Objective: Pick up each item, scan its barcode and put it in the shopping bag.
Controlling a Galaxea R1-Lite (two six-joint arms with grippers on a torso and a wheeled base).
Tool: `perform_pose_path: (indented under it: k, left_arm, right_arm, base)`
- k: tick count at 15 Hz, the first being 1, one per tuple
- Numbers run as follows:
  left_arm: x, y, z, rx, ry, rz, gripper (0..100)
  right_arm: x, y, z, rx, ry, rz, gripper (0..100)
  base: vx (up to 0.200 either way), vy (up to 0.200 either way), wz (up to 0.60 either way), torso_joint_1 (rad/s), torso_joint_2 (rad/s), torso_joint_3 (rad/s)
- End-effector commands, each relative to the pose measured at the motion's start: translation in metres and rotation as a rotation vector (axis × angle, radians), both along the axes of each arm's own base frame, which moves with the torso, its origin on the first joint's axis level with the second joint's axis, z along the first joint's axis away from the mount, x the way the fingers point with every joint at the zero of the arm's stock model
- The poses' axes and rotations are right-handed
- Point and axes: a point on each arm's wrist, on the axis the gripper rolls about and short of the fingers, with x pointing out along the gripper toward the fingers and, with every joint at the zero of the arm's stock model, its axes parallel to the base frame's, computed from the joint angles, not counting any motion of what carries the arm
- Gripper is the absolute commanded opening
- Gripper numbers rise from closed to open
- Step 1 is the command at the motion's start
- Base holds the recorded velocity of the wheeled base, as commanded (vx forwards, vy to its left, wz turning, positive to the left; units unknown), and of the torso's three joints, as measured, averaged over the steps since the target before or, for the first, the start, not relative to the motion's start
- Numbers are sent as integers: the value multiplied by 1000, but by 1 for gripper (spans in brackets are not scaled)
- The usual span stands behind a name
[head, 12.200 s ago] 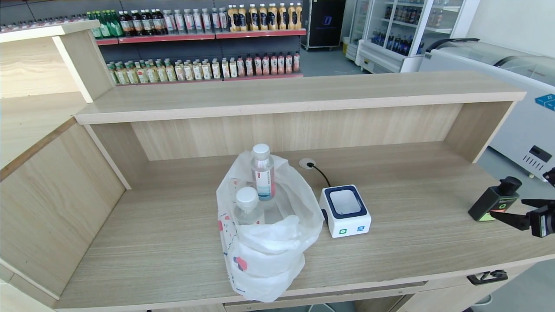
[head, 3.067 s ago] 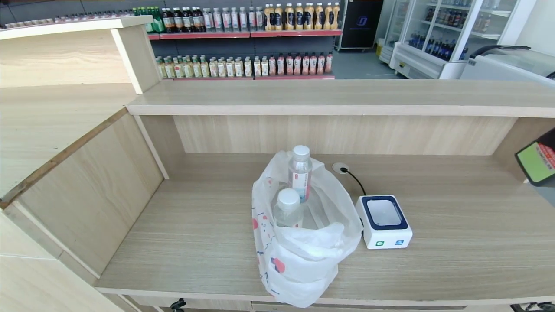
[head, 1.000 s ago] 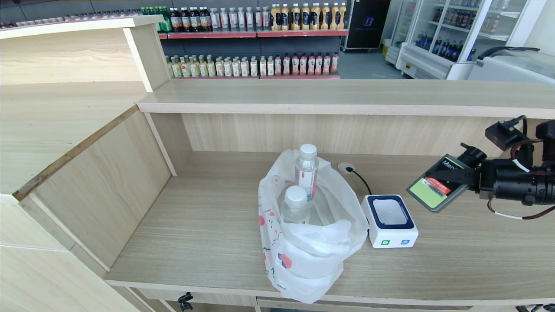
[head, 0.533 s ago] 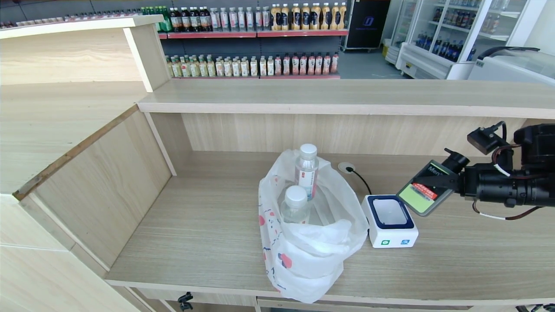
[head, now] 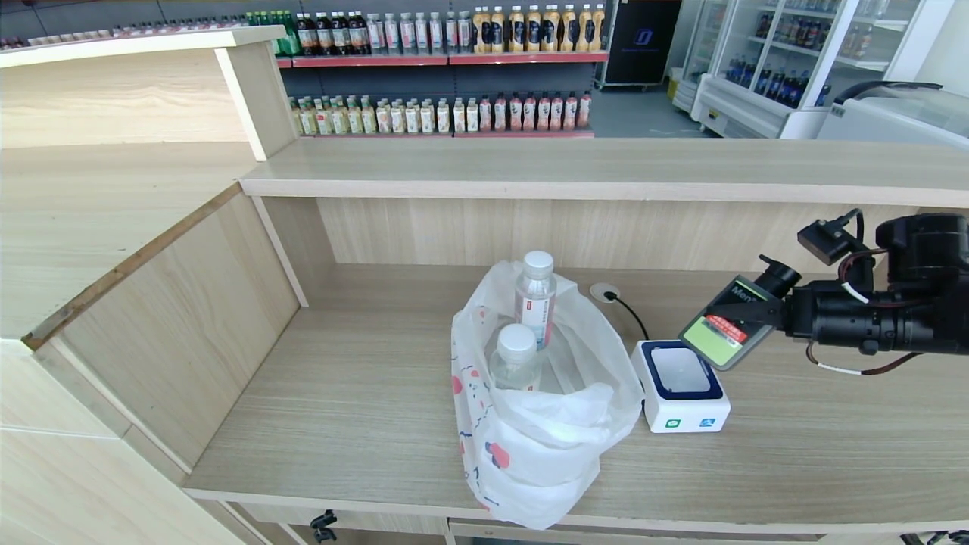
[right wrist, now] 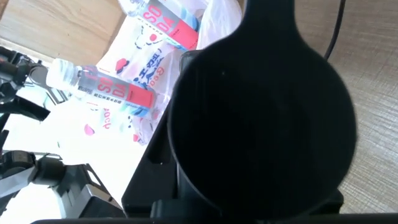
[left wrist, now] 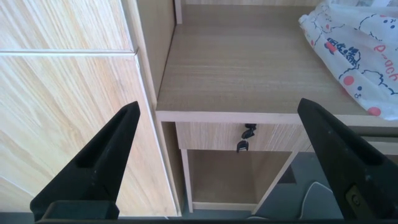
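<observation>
The right gripper (head: 759,305) is closed on a flat dark bottle (head: 718,335) with a green label, gripping it across the middle of its body. The bottle hangs in the air with its long axis slanted: the cap end is up and toward the right arm, and the base points down and to the left at the scanner (head: 681,387). Its green face is turned toward the front of the counter. In the head view the base sits just over the scanner's far right corner, above the dark-framed window. The scanner stands just beside the shopping bag (head: 530,439), which slumps open with two clear bottles (head: 535,299) upright inside. A black cable (head: 627,314) runs from the scanner back to a port in the counter (head: 341,393). Behind the held bottle the counter's back wall rises to an upper ledge (head: 606,170). Bare wood stretches to the right of the scanner and forward to the front edge. The left gripper (left wrist: 219,109) is low by the counter's front left corner, its fingers spread wide and holding nothing, facing a drawer (left wrist: 236,135) with a key in it.
</observation>
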Motion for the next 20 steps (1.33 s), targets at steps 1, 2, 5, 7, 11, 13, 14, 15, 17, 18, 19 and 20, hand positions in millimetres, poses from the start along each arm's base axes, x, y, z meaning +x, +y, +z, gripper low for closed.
perform_pose_path:
  k: [1, 2, 5, 7, 11, 13, 14, 15, 17, 18, 19, 20]
  left_arm:
    - [0, 0, 0, 0, 1, 0, 100]
    - [0, 0, 0, 0, 1, 0, 100]
    - [0, 0, 0, 0, 1, 0, 100]
    - [0, 0, 0, 0, 1, 0, 100]
    - [0, 0, 0, 0, 1, 0, 100]
    - [0, 0, 0, 0, 1, 0, 100]
    - [0, 0, 0, 0, 1, 0, 100]
    - [0, 0, 0, 0, 1, 0, 100]
    - [0, 0, 0, 0, 1, 0, 100]
    - [0, 0, 0, 0, 1, 0, 100]
    - [0, 0, 0, 0, 1, 0, 100]
    - [0, 0, 0, 0, 1, 0, 100]
  right_arm:
    - [2, 3, -4, 2, 15, 10, 0]
    - [2, 3, -6, 3, 21, 11, 0]
    - [3, 3, -8, 1, 22, 13, 0]
    - [4, 3, -10, -4, 20, 16, 0]
    - [-12, 5, 24, -52, -113, 6, 0]
    - [-58, -8, 61, -270, -359, -117, 0]
    - [-81, -24, 62, -437, -444, -205, 0]
    - [-101, -44, 62, -607, -512, -279, 0]
    - [-131, -66, 70, -752, -566, -387, 0]
    - [-143, -71, 73, -772, -562, -442, 0]
    - [-153, -71, 72, -773, -549, -473, 0]
    - [-156, -69, 71, -761, -542, -477, 0]
  base:
    - [0, 0, 0, 0, 0, 0]
    - [0, 0, 0, 0, 0, 0]
    - [0, 0, 0, 0, 0, 0]
    - [0, 0, 0, 0, 0, 0]
    - [0, 0, 0, 0, 0, 0]
    - [0, 0, 0, 0, 0, 0]
    - [0, 0, 0, 0, 0, 0]
    - [0, 0, 0, 0, 0, 0]
    - [0, 0, 0, 0, 0, 0]
    - [0, 0, 0, 0, 0, 0]
    - [0, 0, 0, 0, 0, 0]
    - [0, 0, 0, 0, 0, 0]
